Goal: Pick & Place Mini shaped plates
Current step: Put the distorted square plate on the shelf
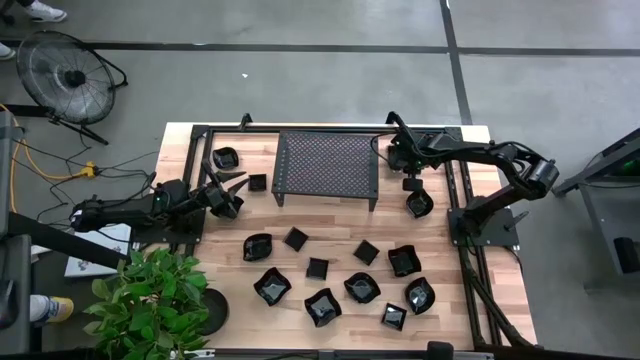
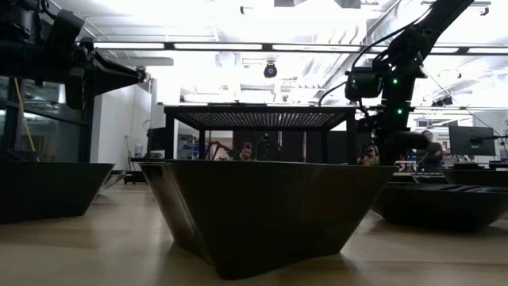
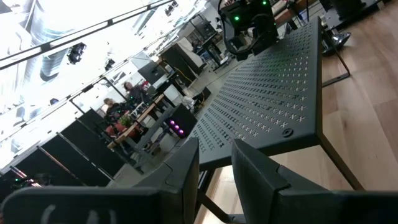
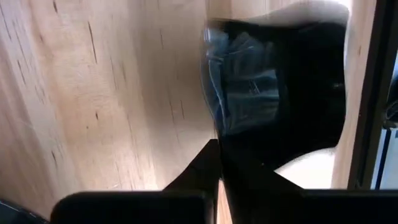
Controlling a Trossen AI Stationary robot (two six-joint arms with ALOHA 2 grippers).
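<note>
Just past the shut right pincer (image 4: 217, 163) tips — a glossy black dish (image 4: 292, 93) on the surface (image 4: 93, 93), not gripped. Left pincer (image 3: 214, 168) slightly parted, empty, facing the mesh rack (image 3: 273, 93).

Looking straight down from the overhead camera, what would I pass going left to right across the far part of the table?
Left gripper → small square black plate → black mesh rack → right gripper, above a dark dish → table frame's right rail.
</note>
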